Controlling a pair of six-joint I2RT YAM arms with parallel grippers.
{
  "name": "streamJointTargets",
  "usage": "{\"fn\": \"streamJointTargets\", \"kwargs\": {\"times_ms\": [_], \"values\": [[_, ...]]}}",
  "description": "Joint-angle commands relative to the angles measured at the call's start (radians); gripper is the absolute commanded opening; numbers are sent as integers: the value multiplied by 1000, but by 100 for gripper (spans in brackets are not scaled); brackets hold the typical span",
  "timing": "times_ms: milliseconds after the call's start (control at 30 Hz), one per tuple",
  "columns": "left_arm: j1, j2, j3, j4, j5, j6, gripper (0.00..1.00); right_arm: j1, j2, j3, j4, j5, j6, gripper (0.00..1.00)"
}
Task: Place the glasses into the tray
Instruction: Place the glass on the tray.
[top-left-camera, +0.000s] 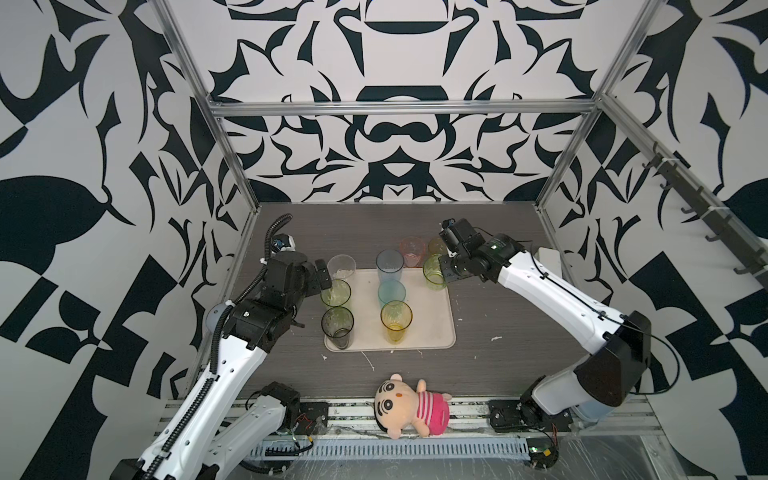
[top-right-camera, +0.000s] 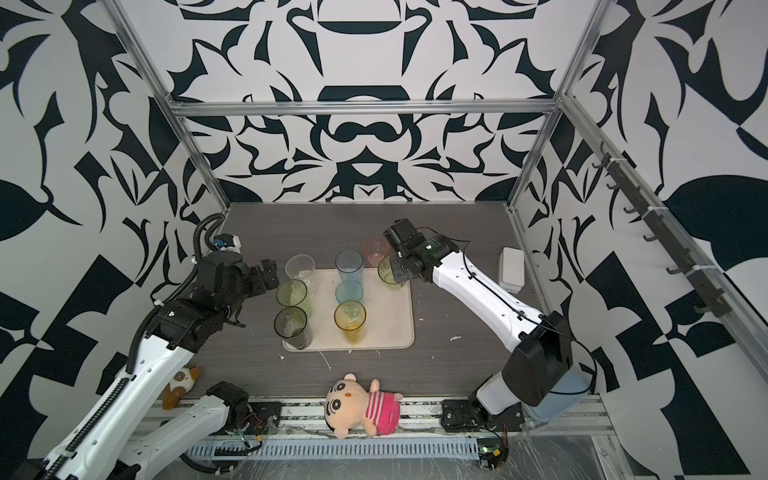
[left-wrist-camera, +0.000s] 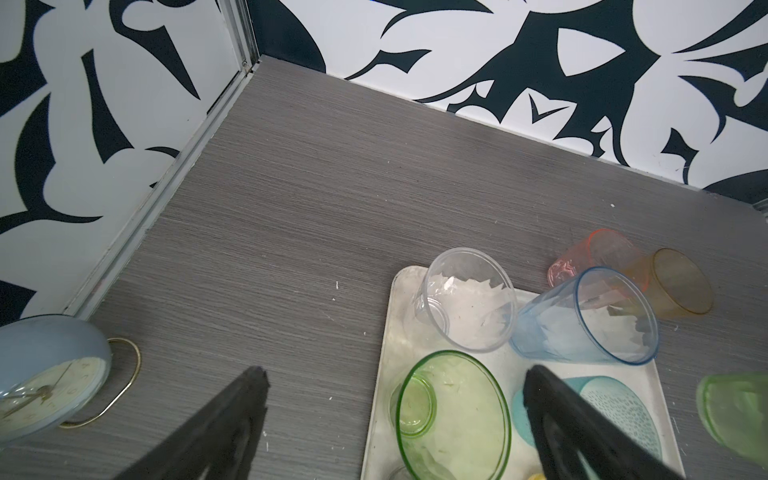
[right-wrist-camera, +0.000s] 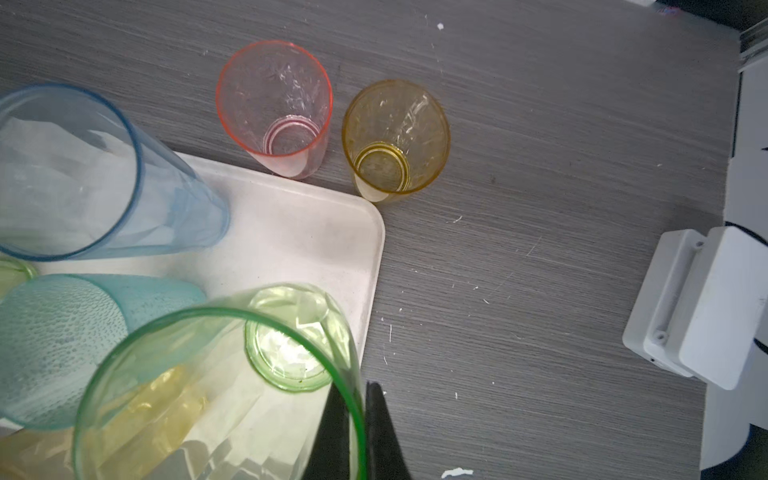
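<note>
Plush doll (top-left-camera: 409, 409) lies at the front edge of the surface (top-left-camera: 498, 332). Beyond, the tray (top-left-camera: 432, 328) carries 6 glasses (top-left-camera: 390, 291); a pink glass (right-wrist-camera: 274, 108) and an amber glass (right-wrist-camera: 395, 137) stand just behind it. The right pincer (right-wrist-camera: 357, 411) grips the rim of a green glass (right-wrist-camera: 216, 374) over the tray's far right corner; the left pincer (left-wrist-camera: 395, 376) gapes, released, at its left edge.

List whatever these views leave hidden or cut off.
- Right gripper: it pinches the green glass at the rim. The right wrist view does not show whether the base rests on the tray.
- Clock: cut off by the left wrist view's edge.
- Small plush: half behind the left arm in a top view.
- Short yellow glass: partly behind the right wrist in a top view.
</note>
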Motion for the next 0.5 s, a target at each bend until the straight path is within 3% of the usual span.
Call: {"fn": "streamJointTargets", "kwargs": {"times_ms": [0, 467], "values": [[-2, -12, -16, 4, -4, -18, 100, -18, 14, -24, 88, -23, 33, 0], [-3, -19, -31, 1, -2, -24, 100, -78, 119, -81, 191, -89, 76, 0]]}}
